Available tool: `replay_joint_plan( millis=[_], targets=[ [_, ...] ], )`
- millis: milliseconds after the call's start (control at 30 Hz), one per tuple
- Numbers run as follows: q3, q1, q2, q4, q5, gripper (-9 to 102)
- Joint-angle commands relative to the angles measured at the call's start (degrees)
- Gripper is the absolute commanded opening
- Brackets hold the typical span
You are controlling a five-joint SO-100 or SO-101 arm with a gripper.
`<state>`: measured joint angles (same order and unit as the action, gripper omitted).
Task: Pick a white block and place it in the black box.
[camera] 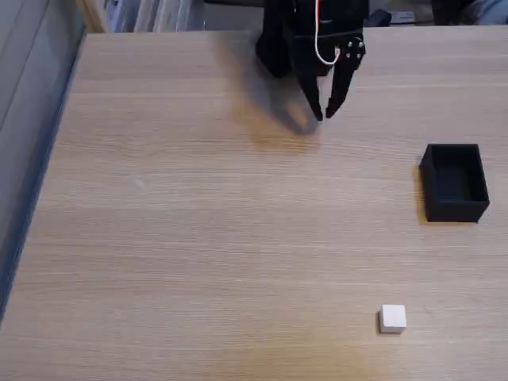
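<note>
In the fixed view we see the black arm at the top centre of the frame, its pincer (325,117) pointing down over the pale wooden desk (198,222), tips nearly meeting and gripping nothing. The white block (393,318) sits alone at the lower right, well apart from the black box (454,182) at the right edge. We judge the block light, stiff and smooth-faced; we would take it across two opposite flat sides, squarely, lest it slip.
</note>
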<state>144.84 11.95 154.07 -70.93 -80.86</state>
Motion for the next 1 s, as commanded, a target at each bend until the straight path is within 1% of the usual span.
replay_joint_plan(
  millis=[0,100,267,400,767,967],
  targets=[
    [-7.38,0.88,-6.42,1.85,2.02,3],
    [-12.39,1.23,-12.48,4.04,2.9,6],
    [-19.86,0.79,-21.62,6.59,2.99,21],
    [-25.84,0.44,-28.12,7.12,5.27,27],
    [-38.32,0.44,-44.21,13.18,8.35,29],
    [-43.68,1.14,-52.03,14.94,10.11,30]
  ],
)
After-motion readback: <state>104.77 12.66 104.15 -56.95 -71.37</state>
